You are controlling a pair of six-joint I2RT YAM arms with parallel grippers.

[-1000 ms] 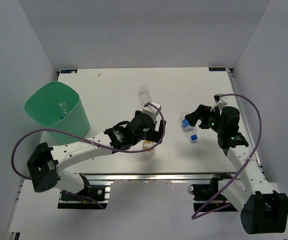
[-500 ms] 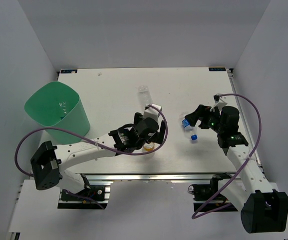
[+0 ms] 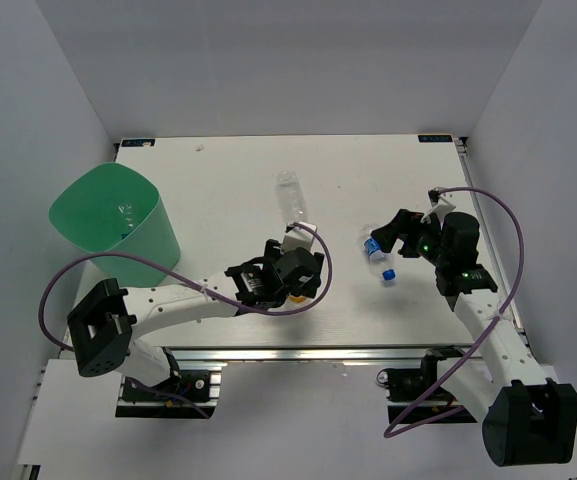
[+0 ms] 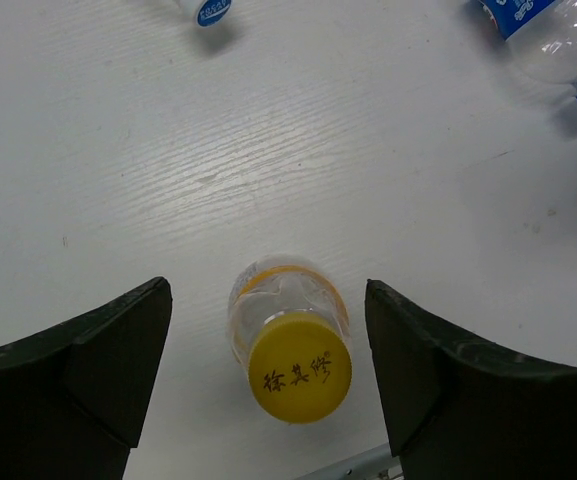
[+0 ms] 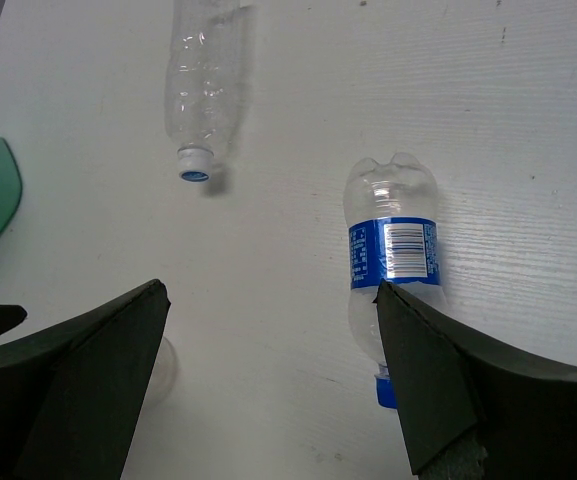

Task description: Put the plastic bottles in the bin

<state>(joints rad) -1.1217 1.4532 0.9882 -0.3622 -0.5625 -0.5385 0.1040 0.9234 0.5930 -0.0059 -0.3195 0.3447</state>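
Bin (image 3: 108, 225): at the table (image 3: 218, 170) left edge, well apart from the bottles.
Left gripper (image 4: 266, 300): fingers spread wide, holding nothing.
Yellow-capped bottle (image 4: 298, 365): upright between the left fingers, touching neither.
Clear bottle (image 3: 290, 195): lying beyond the left gripper.
Blue-labelled bottle (image 5: 393, 250): lying below the right gripper, nearer one finger.
Right gripper (image 5: 268, 290): wide, empty.

Top view: yellow-cap bottle (image 3: 295, 297) mostly hidden under L hand (image 3: 302, 282).

The short bottle (image 4: 290, 340) stands near, between my left gripper's (image 4: 268, 300) fingers; the bare bottle (image 3: 290, 195) lies behind it, the labelled bottle (image 3: 376, 255) right, the bin (image 3: 158, 245) far left.
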